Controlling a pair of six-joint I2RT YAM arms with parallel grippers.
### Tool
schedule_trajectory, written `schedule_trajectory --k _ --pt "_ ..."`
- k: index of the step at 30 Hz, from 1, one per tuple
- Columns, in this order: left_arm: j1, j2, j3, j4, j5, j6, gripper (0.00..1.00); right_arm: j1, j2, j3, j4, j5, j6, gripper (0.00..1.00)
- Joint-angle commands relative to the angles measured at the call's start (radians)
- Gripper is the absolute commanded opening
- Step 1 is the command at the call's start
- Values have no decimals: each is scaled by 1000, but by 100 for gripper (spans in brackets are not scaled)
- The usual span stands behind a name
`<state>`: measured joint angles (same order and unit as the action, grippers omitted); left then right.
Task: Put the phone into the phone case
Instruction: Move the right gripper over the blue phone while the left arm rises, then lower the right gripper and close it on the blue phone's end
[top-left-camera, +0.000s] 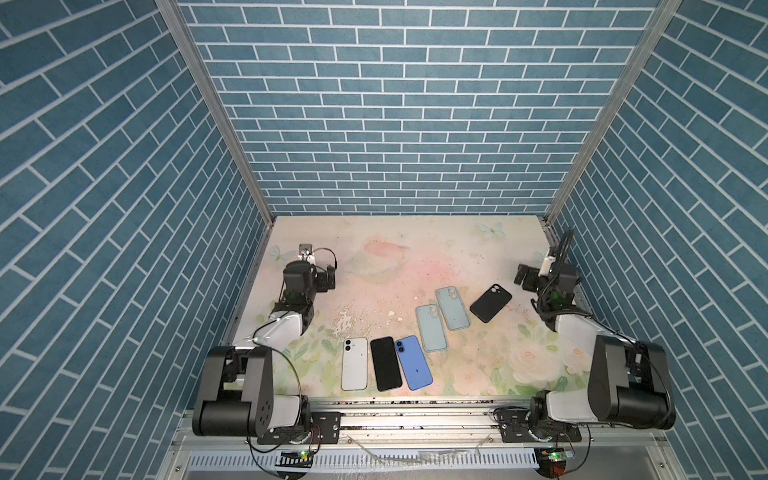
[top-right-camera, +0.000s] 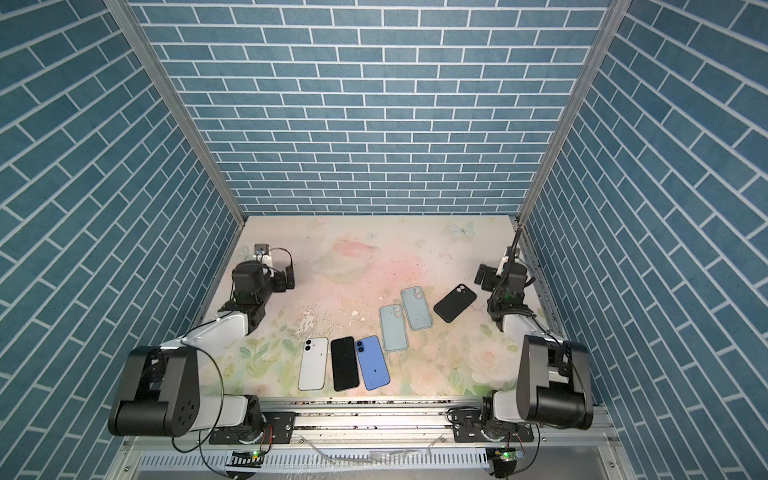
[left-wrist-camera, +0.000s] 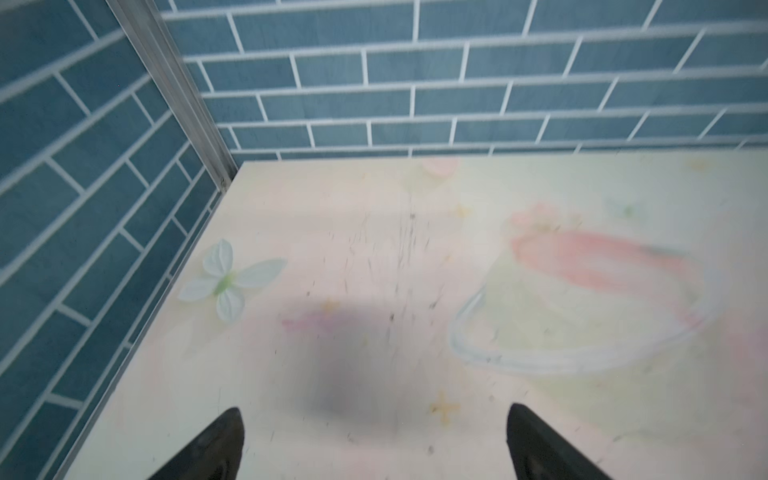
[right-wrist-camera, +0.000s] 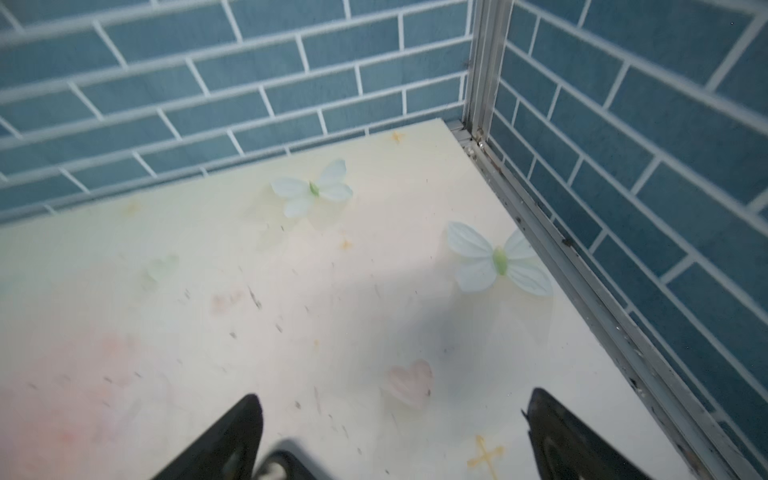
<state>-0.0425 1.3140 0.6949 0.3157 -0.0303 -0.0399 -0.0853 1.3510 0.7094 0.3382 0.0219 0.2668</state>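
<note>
In a top view three phones lie side by side near the front edge of the floral table (top-left-camera: 374, 266): a white phone (top-left-camera: 354, 364), a black phone (top-left-camera: 386, 364) and a blue phone (top-left-camera: 413, 363). Behind them, to the right, lie the nearer pale blue case (top-left-camera: 431, 328), the farther pale blue case (top-left-camera: 452, 308) just beside it, and a black case (top-left-camera: 491, 302) set apart. In both top views the left gripper (top-right-camera: 289, 276) and right gripper (top-right-camera: 484, 278) hang by the side walls, well apart from every phone.

The left wrist view shows the left gripper's jaws spread wide over bare table, holding nothing.

The right wrist view shows the right gripper's jaws spread wide and empty too (a dark shape at the frame edge is too blurred to name).

I judge the task unstarted, with the first pickup pending. The next move calls for reaching a flat, thin phone and gripping it across its long edges; which case fits cannot be told.
</note>
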Motion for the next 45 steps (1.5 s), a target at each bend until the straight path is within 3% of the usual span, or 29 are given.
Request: schedule_trajectory --k 1,3,5,6,8,11,13,16,20,24,25,31,36,45 --pt "-70 -135 55 -277 87 -146 99 -14 -58 134 -360 -117 346 99" --pt "-172 -242 67 -358 61 -148 100 -20 -27 149 -375 -282 417 99" --pt "-263 -334 105 -496 27 -158 100 -16 26 127 -280 -499 461 99" --pt "-287 -369 127 -579 43 -178 100 15 44 125 -274 -533 483 99" --pt "-290 -414 170 -741 115 -198 100 144 38 149 -391 -486 405 99" --pt "-290 -485 231 -957 157 -185 100 436 -24 175 -641 -278 280 96" --pt "-290 -543 272 -1070 176 -170 100 607 -90 116 -692 -183 314 88" --pt "-290 -614 304 -1182 171 -180 100 839 -164 59 -773 -59 353 86" --pt "-290 -703 290 -1234 266 -206 100 1078 -132 85 -913 49 454 88" --pt "-290 -764 282 -1239 265 -227 100 1252 -29 160 -1003 135 536 92" --pt "-290 -778 268 -1222 265 -227 99 1280 9 191 -1034 153 551 98" --pt "-290 -812 217 -1194 183 -251 100 1427 244 351 -1073 199 588 98" --pt "-290 -816 212 -1188 185 -250 100 1441 384 436 -1130 186 597 98" --pt "-290 -849 199 -1181 170 -251 100 1420 446 413 -1098 100 594 98"
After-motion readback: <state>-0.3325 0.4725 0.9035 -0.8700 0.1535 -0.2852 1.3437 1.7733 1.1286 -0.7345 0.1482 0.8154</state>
